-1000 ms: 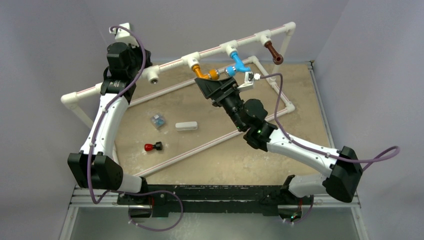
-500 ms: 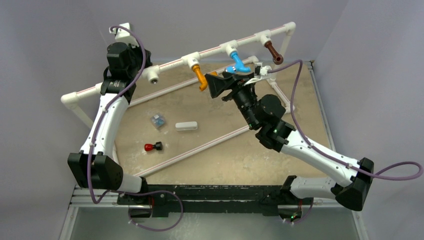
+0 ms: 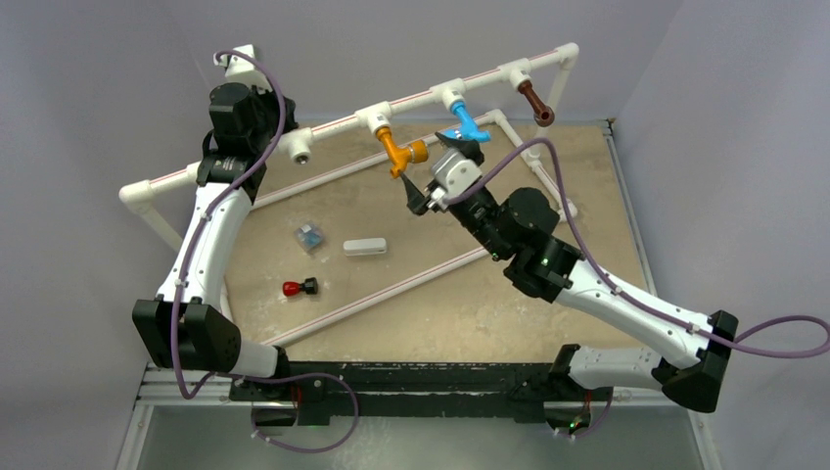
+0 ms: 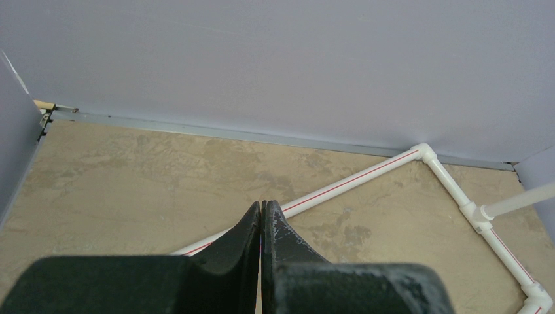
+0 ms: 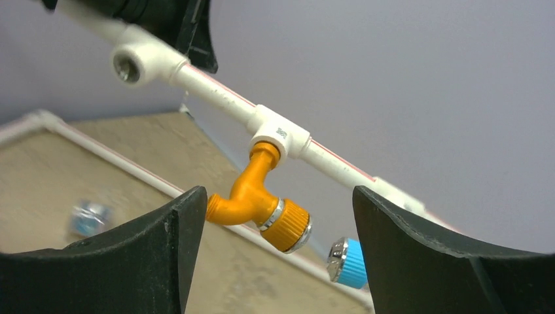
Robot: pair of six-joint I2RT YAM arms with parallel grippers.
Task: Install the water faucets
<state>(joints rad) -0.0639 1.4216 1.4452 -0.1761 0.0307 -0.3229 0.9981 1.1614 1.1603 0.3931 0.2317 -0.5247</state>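
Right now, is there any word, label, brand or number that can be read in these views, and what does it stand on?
None can be read.
White tee fitting above the orange faucet: a small dark mark, too small and blurred to read.
No other lettering can be made out.

The orange-yellow faucet (image 5: 252, 196) is smooth, glossy plastic with a ribbed cap and a bright metal ring; the light blue faucet (image 5: 354, 264) ends in shiny metal. The white pipe tee (image 5: 280, 134) is smooth, faintly glossy plastic. The fingers (image 5: 157, 255) of the right gripper (image 5: 278, 193) are black, matt and grainy. The table top (image 4: 131, 163) looks matt, mottled like stone
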